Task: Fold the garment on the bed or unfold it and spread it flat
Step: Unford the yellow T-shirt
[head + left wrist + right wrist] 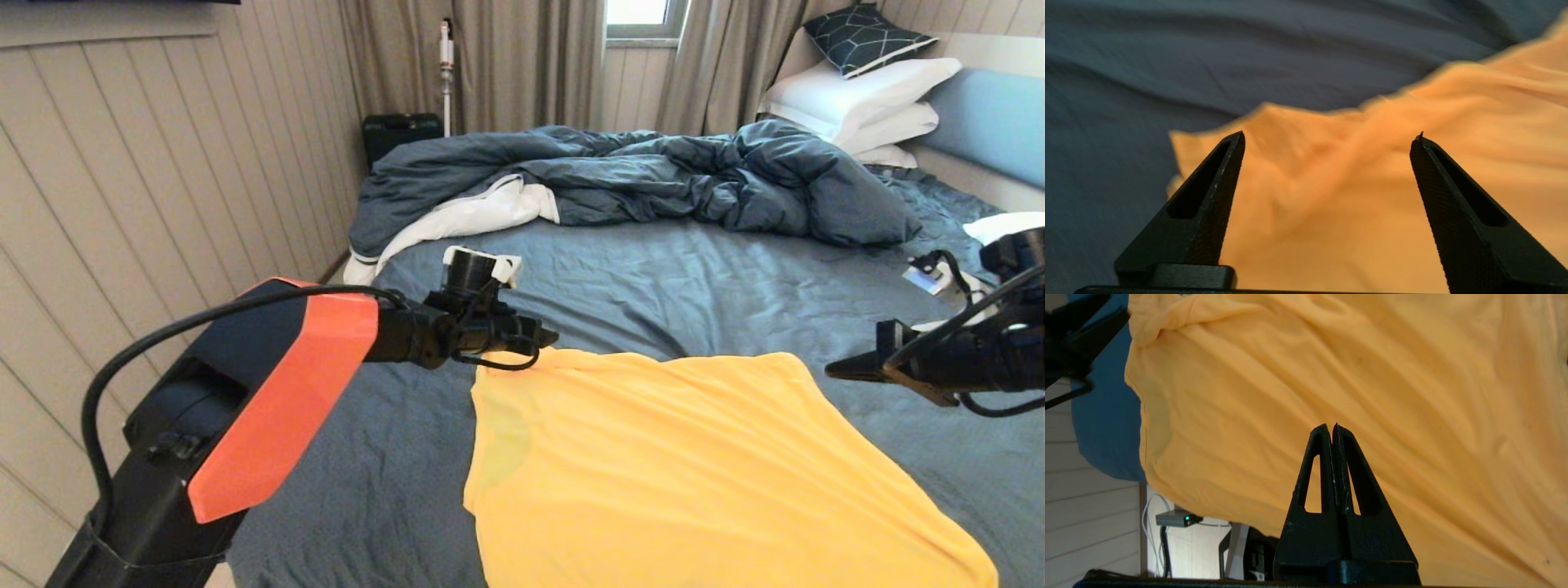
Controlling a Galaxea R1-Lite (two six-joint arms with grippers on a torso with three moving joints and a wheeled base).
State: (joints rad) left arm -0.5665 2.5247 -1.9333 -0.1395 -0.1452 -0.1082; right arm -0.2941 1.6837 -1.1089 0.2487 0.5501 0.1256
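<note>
garment (686, 465) lying spread at the bed's (620, 269) near edge | thin, limp, sliding easily; pinch hem corners | left gripper (1331, 139) hovering, jaws released, at its far-left corner | right gripper (1334, 426) clenched, holding nothing

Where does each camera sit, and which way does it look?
Head: from the robot's head, forward and down at the bed; both arms show.
Left wrist: behind the open left gripper, facing the T-shirt.
Right wrist: behind the shut right gripper, facing the T-shirt.
All three views share the T-shirt and sheet.
</note>
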